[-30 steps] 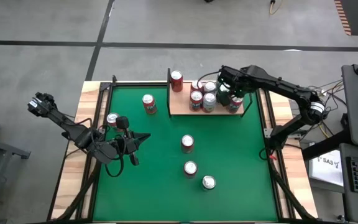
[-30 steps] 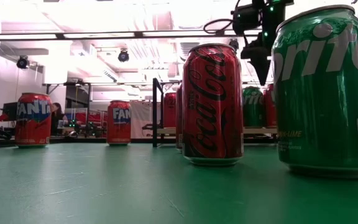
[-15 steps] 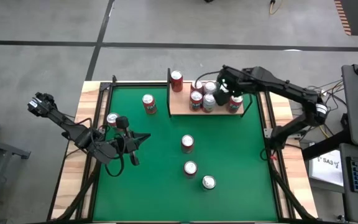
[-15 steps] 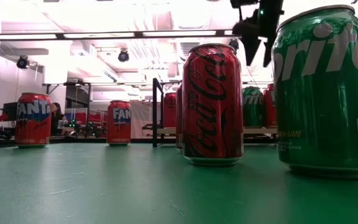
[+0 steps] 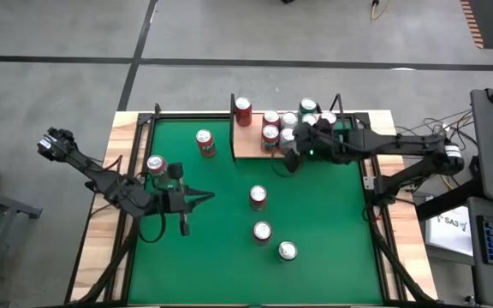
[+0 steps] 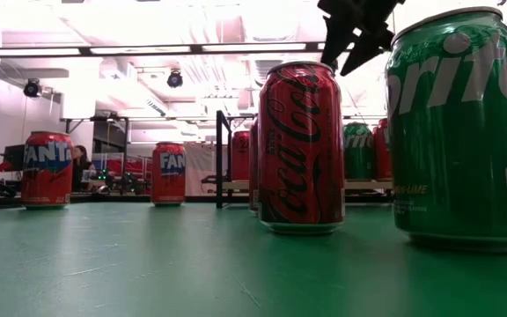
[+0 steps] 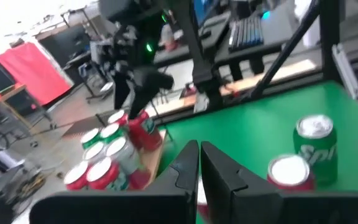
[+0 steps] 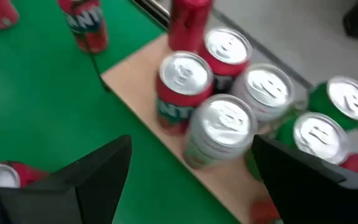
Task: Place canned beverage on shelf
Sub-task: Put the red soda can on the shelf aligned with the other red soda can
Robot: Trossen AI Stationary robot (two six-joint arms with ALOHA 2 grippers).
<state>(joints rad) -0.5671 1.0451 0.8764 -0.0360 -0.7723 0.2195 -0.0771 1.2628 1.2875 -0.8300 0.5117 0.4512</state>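
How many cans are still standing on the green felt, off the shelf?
5 cans: one left of the shelf, one near the felt's left edge, three in a row mid-table. The right arm hides no others.

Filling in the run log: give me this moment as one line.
right end effector: open, empty, above shelf front edge | left end effector: shut, moving | cans on felt: five

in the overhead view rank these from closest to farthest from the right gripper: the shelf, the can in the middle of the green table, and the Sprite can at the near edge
Right gripper, open, empty:
1. The shelf: right under and beside it, at the table's far side.
2. The middle can: out on the green table, toward the near side.
3. The Sprite can: farthest, nearest the table's front edge.
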